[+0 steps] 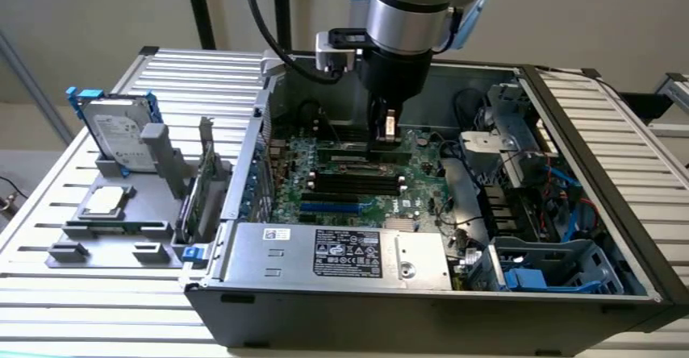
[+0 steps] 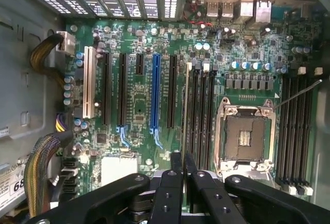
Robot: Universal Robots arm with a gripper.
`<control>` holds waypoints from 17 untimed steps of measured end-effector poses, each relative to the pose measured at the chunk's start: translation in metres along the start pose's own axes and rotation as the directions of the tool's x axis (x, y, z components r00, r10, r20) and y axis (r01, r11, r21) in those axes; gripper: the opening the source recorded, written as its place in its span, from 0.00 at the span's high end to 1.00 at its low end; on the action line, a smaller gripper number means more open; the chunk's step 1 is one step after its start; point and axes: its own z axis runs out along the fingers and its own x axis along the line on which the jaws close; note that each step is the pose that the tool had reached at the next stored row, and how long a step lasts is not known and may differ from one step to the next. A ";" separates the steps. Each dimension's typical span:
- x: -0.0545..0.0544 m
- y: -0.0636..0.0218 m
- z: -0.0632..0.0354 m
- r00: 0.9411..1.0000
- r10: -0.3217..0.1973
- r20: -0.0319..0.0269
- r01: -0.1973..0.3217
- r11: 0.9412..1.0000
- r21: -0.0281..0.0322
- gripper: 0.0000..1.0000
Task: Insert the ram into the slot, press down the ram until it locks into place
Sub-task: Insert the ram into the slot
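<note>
My gripper (image 1: 386, 136) reaches down inside the open computer case, just above the motherboard (image 2: 139, 105). In the wrist view its black fingers (image 2: 177, 163) stand almost together, shut on the ram (image 2: 184, 110). The ram shows edge-on as a thin pale strip running out from the gripper (image 2: 183, 158). It lies along the memory slot nearest the expansion slots, at the edge of a bank of parallel black slots (image 2: 202, 113) with white end latches. Whether the ram is seated in the slot or just above it cannot be told. The same bank shows in the exterior view (image 1: 347, 183).
The empty CPU socket (image 2: 244, 134) sits beside the slots, with a second memory bank (image 2: 296, 131) beyond it. A blue expansion slot (image 2: 155, 95) and black ones lie on the other side. Braided cables (image 2: 44, 59) hug the case wall. A power supply (image 1: 339, 253) and a hard drive (image 1: 116, 132) stand nearby.
</note>
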 end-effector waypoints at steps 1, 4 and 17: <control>0.000 -0.0001 0.0019 1.000 0.000 0.000 0.000 1.000 0.000 0.87; 0.000 -0.0003 0.0073 1.000 0.001 0.000 -0.001 1.000 0.000 0.87; 0.001 -0.0015 0.0305 1.000 0.005 0.000 -0.005 1.000 -0.005 0.87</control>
